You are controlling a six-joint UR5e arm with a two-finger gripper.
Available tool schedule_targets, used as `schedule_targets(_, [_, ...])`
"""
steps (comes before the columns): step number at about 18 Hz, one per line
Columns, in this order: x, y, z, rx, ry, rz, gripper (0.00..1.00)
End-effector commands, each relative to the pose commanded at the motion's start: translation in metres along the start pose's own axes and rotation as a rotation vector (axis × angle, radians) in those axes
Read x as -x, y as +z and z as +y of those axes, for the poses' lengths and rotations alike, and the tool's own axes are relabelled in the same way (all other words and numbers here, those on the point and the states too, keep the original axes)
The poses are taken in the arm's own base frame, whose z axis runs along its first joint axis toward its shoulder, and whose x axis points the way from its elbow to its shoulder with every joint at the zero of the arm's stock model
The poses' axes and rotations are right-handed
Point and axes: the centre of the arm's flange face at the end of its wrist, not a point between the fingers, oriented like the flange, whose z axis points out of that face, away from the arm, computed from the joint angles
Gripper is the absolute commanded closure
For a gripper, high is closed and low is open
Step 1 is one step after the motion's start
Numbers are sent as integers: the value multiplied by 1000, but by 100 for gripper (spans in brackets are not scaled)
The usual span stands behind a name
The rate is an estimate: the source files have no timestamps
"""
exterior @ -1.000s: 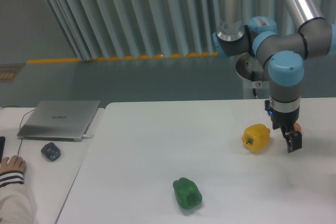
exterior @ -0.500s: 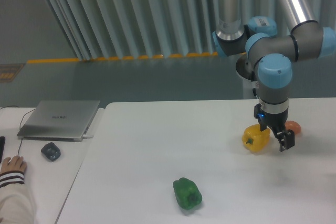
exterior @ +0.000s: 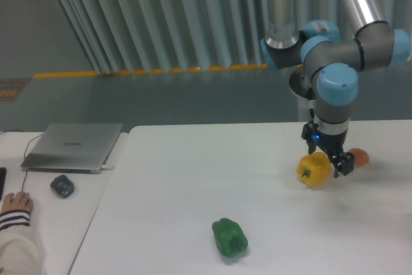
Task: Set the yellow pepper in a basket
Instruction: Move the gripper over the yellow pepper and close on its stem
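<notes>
Claw (exterior: 326,156) positioned over yellow pepper (exterior: 312,169) on desk (exterior: 180,185); fingers spread, nothing gripped; green pepper (exterior: 230,237) seen well apart.

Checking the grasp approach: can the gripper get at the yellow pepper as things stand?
Probably yes. The gripper hangs right at the yellow pepper, and nothing lies between them; the small orange thing sits apart, behind.

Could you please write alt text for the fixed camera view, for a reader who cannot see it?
A robot arm's end effector hangs low at the right side of a yellow pepper on a white table, with a green pepper nearer the front and a small orange object just right. A closed laptop lies far left.
</notes>
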Motion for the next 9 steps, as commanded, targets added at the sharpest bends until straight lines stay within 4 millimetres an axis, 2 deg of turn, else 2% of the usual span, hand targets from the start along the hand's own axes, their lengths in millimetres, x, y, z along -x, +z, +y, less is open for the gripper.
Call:
schedule_targets(2, [-6,9,-6,25,2,5,0])
schedule_targets(9, [-9,24,-17,71,-9,3,0])
